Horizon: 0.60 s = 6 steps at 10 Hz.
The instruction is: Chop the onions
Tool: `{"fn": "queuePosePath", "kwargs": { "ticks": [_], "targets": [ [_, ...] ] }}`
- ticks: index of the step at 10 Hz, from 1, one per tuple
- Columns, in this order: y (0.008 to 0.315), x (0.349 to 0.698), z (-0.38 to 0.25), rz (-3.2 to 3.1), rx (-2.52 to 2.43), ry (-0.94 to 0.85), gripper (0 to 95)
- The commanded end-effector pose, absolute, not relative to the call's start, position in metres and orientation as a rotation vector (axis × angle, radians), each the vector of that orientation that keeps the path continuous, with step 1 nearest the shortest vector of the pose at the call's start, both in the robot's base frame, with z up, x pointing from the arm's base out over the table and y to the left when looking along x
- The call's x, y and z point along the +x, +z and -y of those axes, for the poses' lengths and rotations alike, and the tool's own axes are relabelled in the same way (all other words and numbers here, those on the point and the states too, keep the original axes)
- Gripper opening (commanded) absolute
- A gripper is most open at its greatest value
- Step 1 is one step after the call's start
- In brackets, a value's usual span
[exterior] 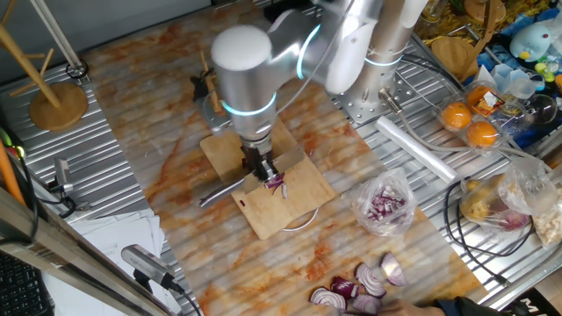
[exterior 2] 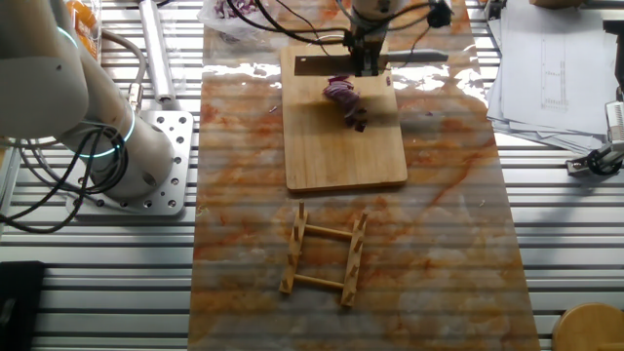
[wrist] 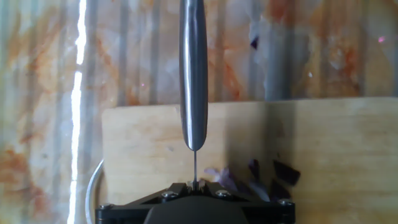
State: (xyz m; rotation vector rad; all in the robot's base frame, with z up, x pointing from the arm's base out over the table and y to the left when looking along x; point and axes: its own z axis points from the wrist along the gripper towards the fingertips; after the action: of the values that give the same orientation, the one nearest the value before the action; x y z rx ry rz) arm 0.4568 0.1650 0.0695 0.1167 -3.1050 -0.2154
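Note:
A small red-purple onion wedge (exterior: 277, 184) (exterior 2: 343, 93) lies on the wooden board (exterior: 294, 211) (exterior 2: 341, 146), with a few cut bits (exterior 2: 359, 119) beside it. My gripper (exterior: 262, 167) (exterior 2: 366, 49) (wrist: 194, 185) stands over the board, shut on a knife. The knife's grey handle (exterior: 219, 193) (wrist: 194, 74) sticks out past the board's edge, and its blade (exterior 2: 317, 65) hangs edge-down above the board just beside the wedge. In the hand view the purple onion bits (wrist: 249, 177) lie right of the blade, partly hidden behind the gripper body.
A clear bag of purple bits (exterior: 385, 204) and a group of bigger red onion wedges (exterior: 360, 290) lie near the board. A small wooden rack (exterior 2: 325, 253), a white roll (exterior: 426, 154), boxed oranges (exterior: 470, 123) and a wooden stand (exterior: 57, 101) surround the marble mat.

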Motion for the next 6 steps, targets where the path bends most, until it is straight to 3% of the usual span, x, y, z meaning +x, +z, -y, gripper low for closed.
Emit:
{"fn": "queuePosePath", "kwargs": {
  "ticks": [1,6],
  "targets": [
    [0.0739,0.4542,-0.1613,3.106,0.159,-0.179,0.0],
    [0.0726,0.4552,-0.1595,3.091,0.18,-0.173,0.0]
  ]
}}
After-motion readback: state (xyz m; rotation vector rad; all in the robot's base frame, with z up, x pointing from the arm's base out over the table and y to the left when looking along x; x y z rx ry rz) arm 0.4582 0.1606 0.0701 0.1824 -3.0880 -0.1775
